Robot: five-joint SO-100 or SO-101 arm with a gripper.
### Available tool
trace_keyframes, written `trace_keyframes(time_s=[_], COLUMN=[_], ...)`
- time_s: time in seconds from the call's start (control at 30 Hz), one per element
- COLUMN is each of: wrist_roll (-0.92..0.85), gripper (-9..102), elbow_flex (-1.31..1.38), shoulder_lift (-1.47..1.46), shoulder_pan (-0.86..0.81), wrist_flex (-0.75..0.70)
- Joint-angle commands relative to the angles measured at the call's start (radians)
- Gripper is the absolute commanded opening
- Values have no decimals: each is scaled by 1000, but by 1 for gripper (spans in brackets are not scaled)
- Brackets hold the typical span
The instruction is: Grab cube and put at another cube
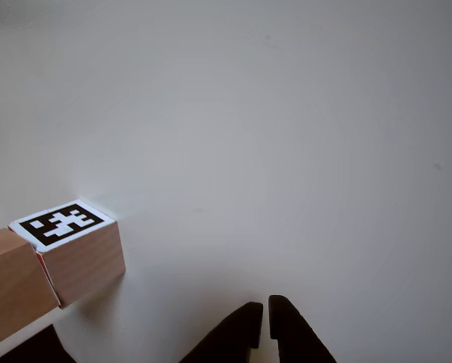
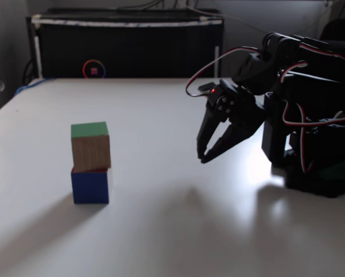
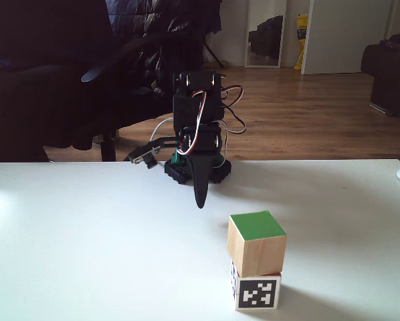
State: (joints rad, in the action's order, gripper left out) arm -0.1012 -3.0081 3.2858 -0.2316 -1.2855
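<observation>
The gripper [image 2: 203, 157] hangs above the table [image 2: 178, 231] with nothing in it, its two fingers drawn nearly together at the tips; the other view shows only a thin slit between them [image 1: 266, 325]. Well away from it, toward the left of a fixed view, the cube [image 2: 90, 145] sits green face up on top of another cube [image 2: 90, 186], slightly skewed but fully supported. From the opposite side, another cube [image 3: 257, 292] shows its black-and-white marker face under the cube [image 3: 256, 242]. Judging by this, the stacking looks done and only retreating to rest remains. The table is plain white and matte. Behind the arm stand a dark office chair [image 3: 66, 87], a wood floor [image 3: 307, 114] and a leaning mirror [image 3: 265, 33].
</observation>
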Motion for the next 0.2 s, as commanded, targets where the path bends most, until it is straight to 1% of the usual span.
trace_keyframes(time_s=[0.0, 0.17], wrist_roll=[5, 5], gripper=[0, 0], elbow_flex=[38, 38], shoulder_lift=[3, 3], shoulder_pan=[-11, -11], wrist_flex=[-5, -5])
